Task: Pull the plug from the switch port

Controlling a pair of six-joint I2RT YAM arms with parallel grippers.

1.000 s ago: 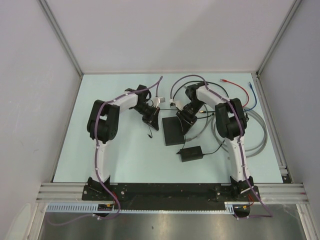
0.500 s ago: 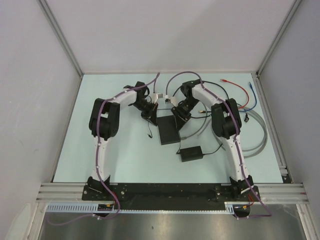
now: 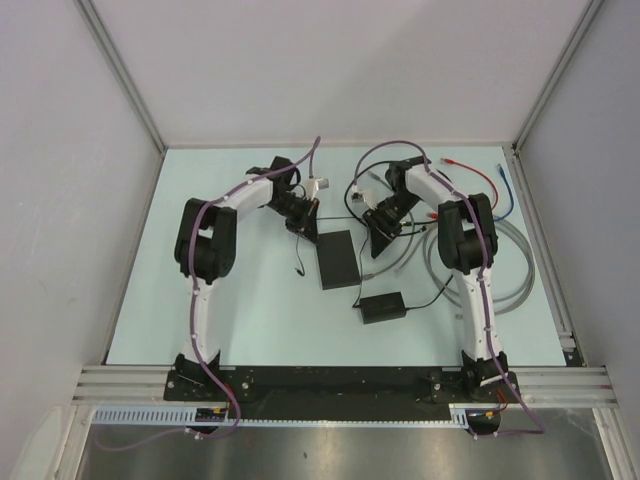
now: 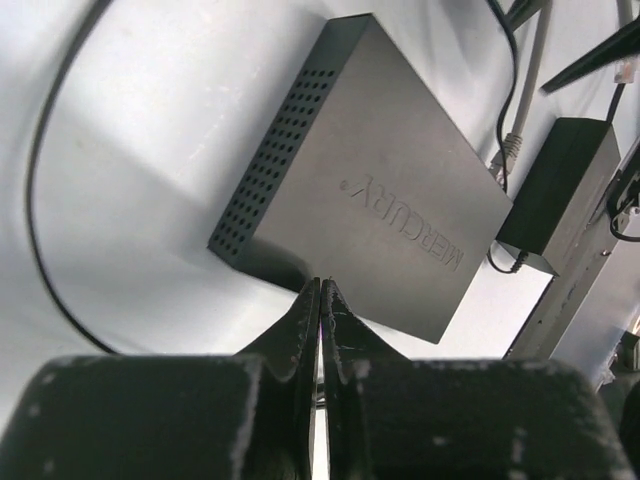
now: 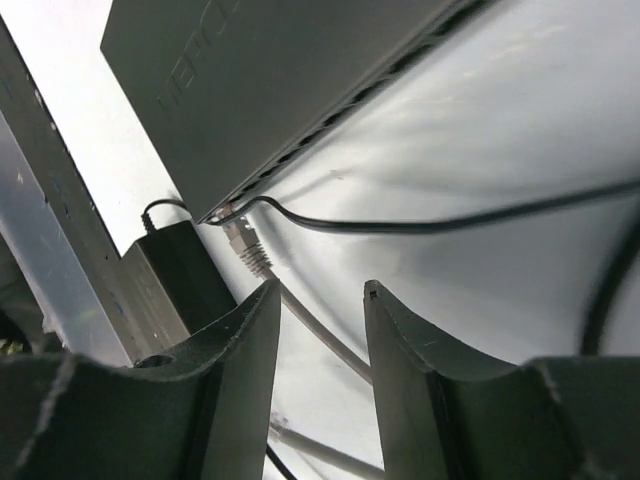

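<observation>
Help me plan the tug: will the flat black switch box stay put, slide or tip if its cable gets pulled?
Likely slides: the switch box lies flat on the smooth table, and neither the left hand nor the right hand grips it. Probably light: its vented shell is thin. Tipping seems unlikely, as it is low and wide.

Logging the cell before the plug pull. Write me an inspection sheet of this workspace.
Surface: pale table, flat.
Job's things: black switch lies flat mid-table; grey plug at its edge, cannot tell whether it is seated.
Clutter: power adapter near the switch, apart from it.
Grippers: left gripper shut on nothing, by the switch's corner; right gripper open, facing the plug.
Cables: grey loops, blue cable and red cable at right; thin black lead left of the switch.
Surroundings: white walls, aluminium rail in front.
</observation>
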